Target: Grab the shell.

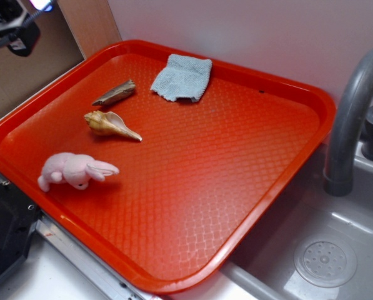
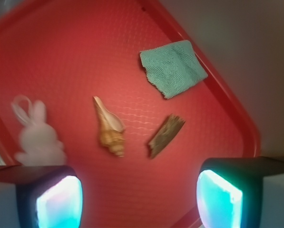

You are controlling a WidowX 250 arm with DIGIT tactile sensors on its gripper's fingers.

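Note:
The shell (image 1: 110, 124) is a tan-cream spiral conch lying on the red tray (image 1: 248, 187), left of middle, its tip pointing right. In the wrist view the shell (image 2: 109, 127) lies ahead of my gripper (image 2: 139, 197), knobby end nearest me. The jaws stand wide apart, open, with only bare tray between the glowing cyan pads (image 2: 60, 202). In the exterior view only part of the arm (image 1: 14, 25) shows at the top left corner, high above the tray; the fingers are only partly seen there.
A pink plush bunny (image 1: 74, 170) lies near the tray's front left edge. A grey-brown woody sliver (image 1: 115, 92) and a light blue cloth (image 1: 182, 77) sit toward the back. A grey faucet (image 1: 352, 119) and sink (image 1: 323, 250) are to the right.

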